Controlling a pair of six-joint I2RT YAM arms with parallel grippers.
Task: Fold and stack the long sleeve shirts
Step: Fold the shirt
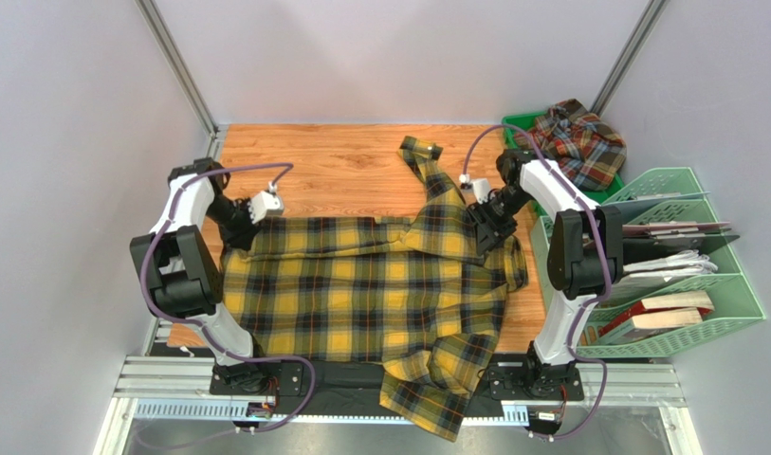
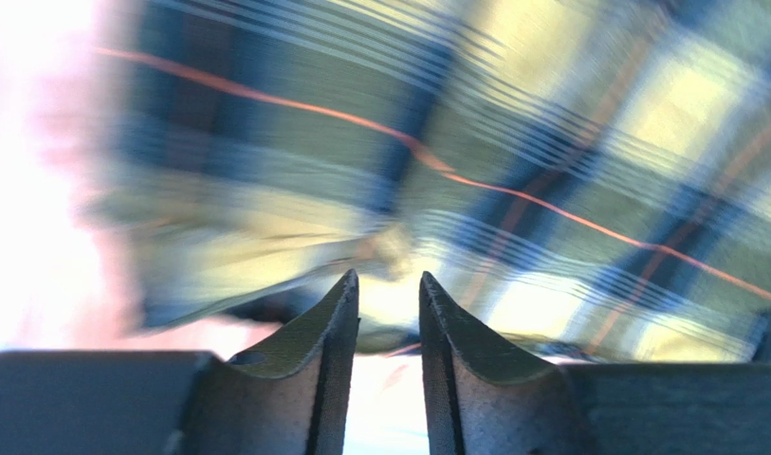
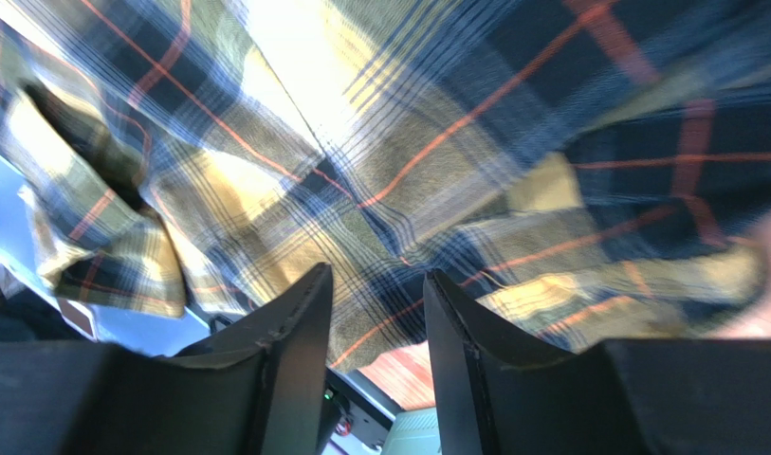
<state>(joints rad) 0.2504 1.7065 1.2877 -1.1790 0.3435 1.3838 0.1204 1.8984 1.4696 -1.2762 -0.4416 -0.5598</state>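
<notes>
Along its far edge, I hover over the yellow shirt with left gripper and right gripper, jaws opening and empty.

**Table**: orange-brown wood-grain top, planks running left to right, reaching the back wall.

**Walls**: plain pale grey panels at the back and on both sides.

**Frame:** a slanting metal post at the far left corner and another at the far right corner.

**Near edge:** aluminium rail with a black strip across it.

**Right side:**
- green plastic tray at the far corner
- mint-green mesh file rack beside the table, holding folders, papers and books

**Light:** bright and even, with soft shadows and white glare in both wrist views.
</notes>
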